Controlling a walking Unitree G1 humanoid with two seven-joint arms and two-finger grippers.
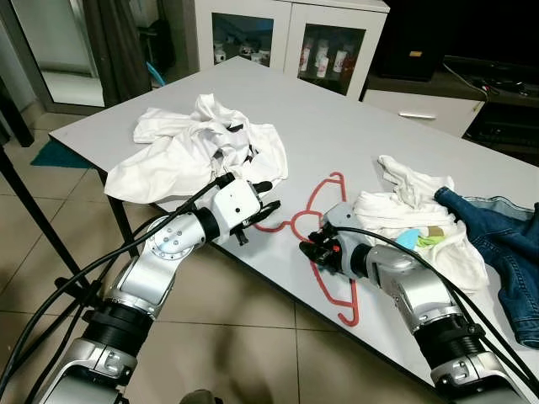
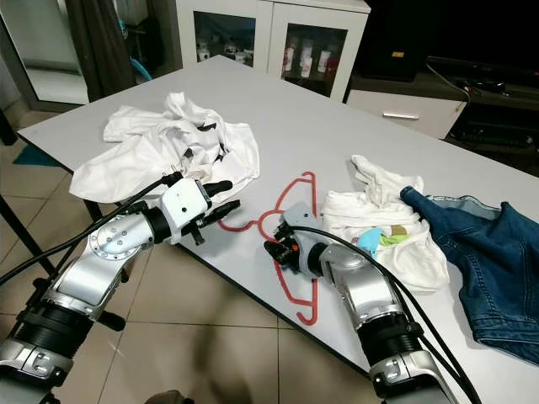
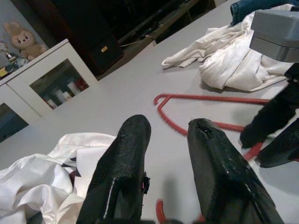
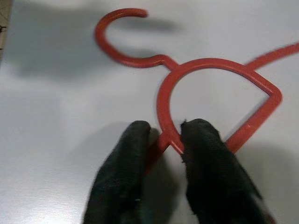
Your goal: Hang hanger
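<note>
Early stage: the red hanger (image 1: 324, 244) lies flat on the grey table (image 1: 354, 126), close to its near edge, not yet lifted or hung. We have the right gripper (image 4: 161, 140) at the hanger's frame just below the neck, fingers parted around it. The left gripper (image 1: 257, 210) hovers near the hook with fingers parted, holding nothing. White shirt (image 1: 198, 147) lies toward the left corner, white cloth pile (image 1: 413, 219) and jeans (image 1: 501, 244) crowd the right; the far half stays open. No rail in sight.
</note>
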